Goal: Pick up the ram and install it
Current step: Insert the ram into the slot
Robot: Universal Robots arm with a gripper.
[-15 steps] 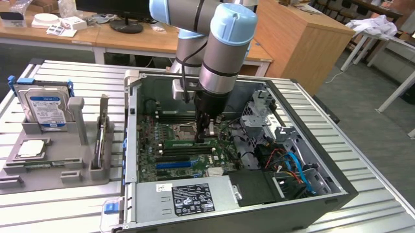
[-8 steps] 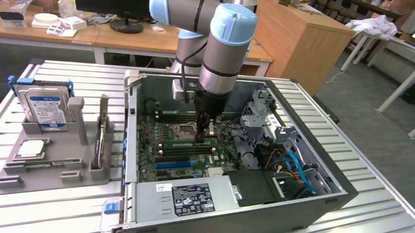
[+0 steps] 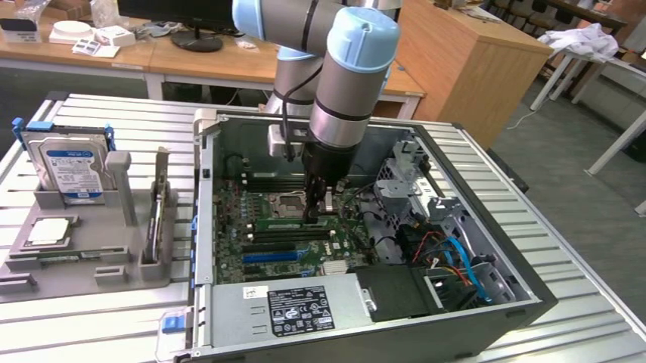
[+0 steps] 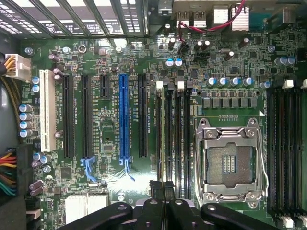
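Note:
The open computer case (image 3: 525, 302) lies on its side with the motherboard (image 3: 237, 227) facing up. My gripper (image 3: 321, 215) reaches straight down into it, just beside the empty processor socket (image 3: 293, 203). The ram (image 3: 286, 224), a thin green stick, stands on edge along the memory slots right below the fingertips; I cannot tell whether they touch it. In the wrist view the black fingers (image 4: 157, 191) are pressed together at the end of the black memory slots (image 4: 172, 129), with nothing seen between them. The socket (image 4: 230, 163) is beside them.
A grey fixture tray (image 3: 91, 272) at the exterior view's left holds a blue-labelled hard drive (image 3: 71, 162) and a silver processor chip (image 3: 48, 231). Inside the case are the power supply (image 3: 293, 306), a drive cage (image 3: 404, 178) and loose coloured cables (image 3: 454, 261).

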